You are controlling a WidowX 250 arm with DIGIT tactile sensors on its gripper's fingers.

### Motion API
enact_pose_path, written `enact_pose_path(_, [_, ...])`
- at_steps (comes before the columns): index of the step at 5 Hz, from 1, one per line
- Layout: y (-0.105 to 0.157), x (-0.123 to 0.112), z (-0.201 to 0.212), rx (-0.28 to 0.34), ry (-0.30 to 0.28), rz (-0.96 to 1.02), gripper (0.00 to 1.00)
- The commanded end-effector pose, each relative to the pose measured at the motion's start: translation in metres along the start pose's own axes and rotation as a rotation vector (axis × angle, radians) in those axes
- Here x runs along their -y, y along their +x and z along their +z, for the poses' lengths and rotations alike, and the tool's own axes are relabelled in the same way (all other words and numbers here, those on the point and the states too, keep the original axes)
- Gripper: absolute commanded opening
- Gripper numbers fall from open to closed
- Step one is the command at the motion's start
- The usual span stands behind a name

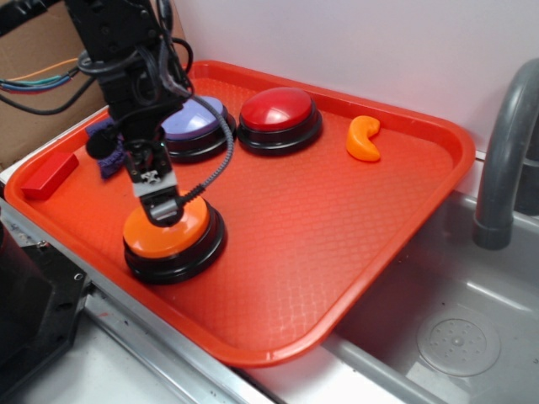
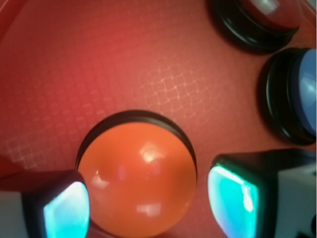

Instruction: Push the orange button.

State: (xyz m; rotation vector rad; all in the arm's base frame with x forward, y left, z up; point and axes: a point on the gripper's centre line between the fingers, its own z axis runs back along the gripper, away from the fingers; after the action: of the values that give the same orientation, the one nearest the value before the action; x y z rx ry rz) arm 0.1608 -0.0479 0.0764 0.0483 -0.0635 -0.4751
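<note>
From the exterior view, a red tray (image 1: 337, 252) sits beside a grey sink (image 1: 472, 337) with a grey faucet (image 1: 505, 151) rising at the right. The orange button (image 1: 173, 236) stands near the tray's front left edge, its glossy dome on a black base. The gripper (image 1: 164, 206) comes down from the black arm (image 1: 126, 50) and its tip is above the dome; from this side the fingers look close together, but the gap between them cannot be judged here. Behind the arm is a purple button (image 1: 198, 122), partly hidden, and just beside it to the right a red button (image 1: 280, 114), both on black bases. A small orange crescent (image 1: 365, 139) lies farther right, apart from the buttons. A red block (image 1: 50, 175) rests at the tray's left rim, and a small purple thing (image 1: 108, 160) shows behind the gripper, too hidden to name. A cardboard box (image 1: 34, 84) stands at the back left. In the wrist view, the orange button (image 2: 136, 186) fills the lower middle, its dome between the two fingers, the left fingertip (image 2: 64, 210) and the right one (image 2: 233, 201) showing turquoise pads. The fingers stand apart, one at each side of the dome, so the gripper (image 2: 148, 206) is open and grips nothing. At the upper right the red button (image 2: 267, 12) and below it the purple button (image 2: 307, 89) are cut by the frame edge, on the tray (image 2: 99, 64).
</note>
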Motion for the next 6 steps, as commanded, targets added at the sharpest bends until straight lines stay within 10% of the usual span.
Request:
enact_pose_path(1, [0.007, -0.001, 0.023, 0.021, 0.011, 0.034, 1.0])
enact_pose_path(6, [-0.002, 0.0, 0.058, 0.023, -0.024, 0.108, 1.0])
